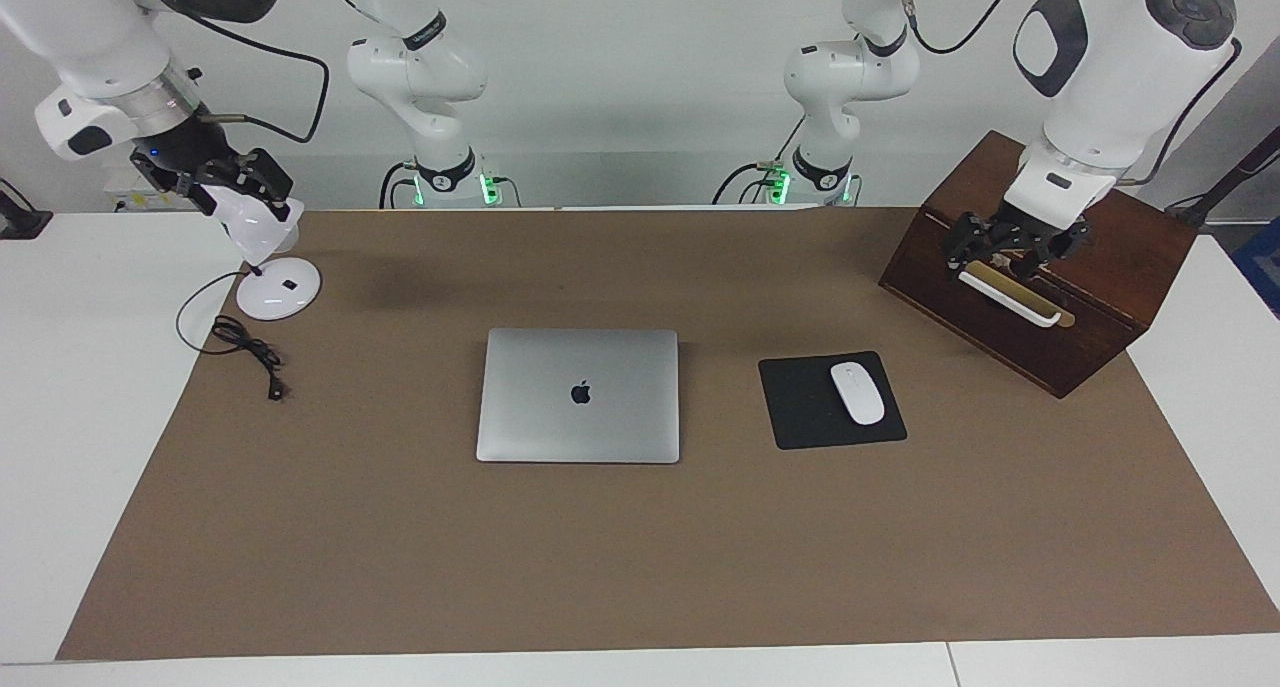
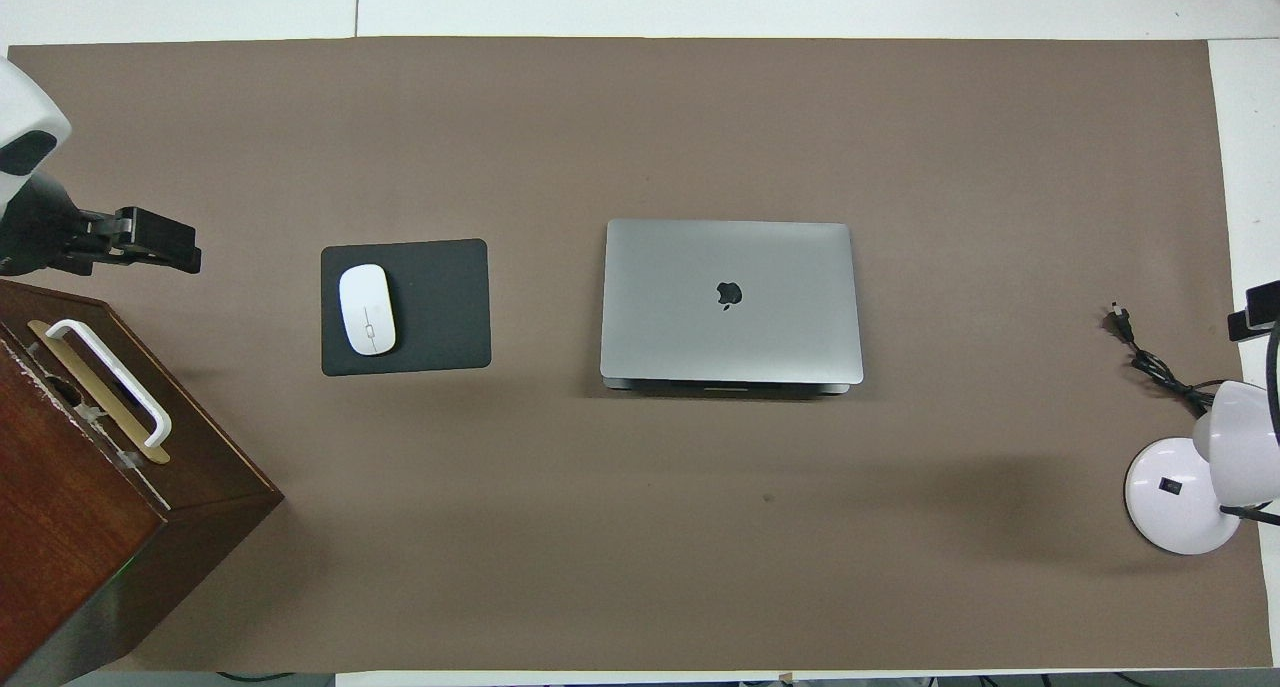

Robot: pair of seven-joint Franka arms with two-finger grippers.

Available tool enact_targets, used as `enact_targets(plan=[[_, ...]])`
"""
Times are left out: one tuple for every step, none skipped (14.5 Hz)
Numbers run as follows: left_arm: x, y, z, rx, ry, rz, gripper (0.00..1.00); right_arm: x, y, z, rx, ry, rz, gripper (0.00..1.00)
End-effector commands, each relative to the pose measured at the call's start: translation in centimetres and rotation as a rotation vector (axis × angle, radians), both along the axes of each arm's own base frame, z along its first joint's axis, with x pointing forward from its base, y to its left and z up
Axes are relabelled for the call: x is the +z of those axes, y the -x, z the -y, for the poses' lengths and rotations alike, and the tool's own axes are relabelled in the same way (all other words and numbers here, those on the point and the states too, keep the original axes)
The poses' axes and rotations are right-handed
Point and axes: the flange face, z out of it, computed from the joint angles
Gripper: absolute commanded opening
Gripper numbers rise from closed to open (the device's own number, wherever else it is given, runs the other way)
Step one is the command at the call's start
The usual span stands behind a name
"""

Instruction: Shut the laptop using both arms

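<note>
laptop (image 1: 578, 395) lies mid-table, lid slightly open, still to press shut with both arms; left gripper (image 1: 1015, 250) over the box (image 1: 1050, 297), right gripper (image 1: 225, 182) over the lamp (image 1: 277, 287), both grippers open.

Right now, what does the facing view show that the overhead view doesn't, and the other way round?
Only the facing view shows the lower parts of both arms: the left tool over the wooden box, the right tool over the lamp.

Only the overhead view shows the laptop's edge nearest the robots; the lid looks slightly open there.

Both show the laptop slightly open with its logo up, the mouse on its pad, the box handle, and the lamp's loose cable.
</note>
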Motion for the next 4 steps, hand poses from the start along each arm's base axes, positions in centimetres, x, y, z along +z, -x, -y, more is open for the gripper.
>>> enact_targets(plan=[[0.29, 0.39, -0.39, 0.01, -0.011, 0.02, 1.0, 0.42, -0.3, 0.37, 0.005, 0.016, -0.007, 1.0], [0.29, 0.39, -0.39, 0.01, -0.011, 0.02, 1.0, 0.34, -0.32, 0.54, 0.002, 0.015, -0.009, 1.0], [0.31, 0.37, -0.47, 0.012, -0.009, 0.021, 1.0, 0.46, -0.35, 0.32, 0.007, 0.015, -0.007, 1.0], [0.32, 0.36, -0.46, 0.012, -0.009, 0.023, 1.0, 0.65, -0.32, 0.49, 0.003, 0.015, -0.004, 1.0]])
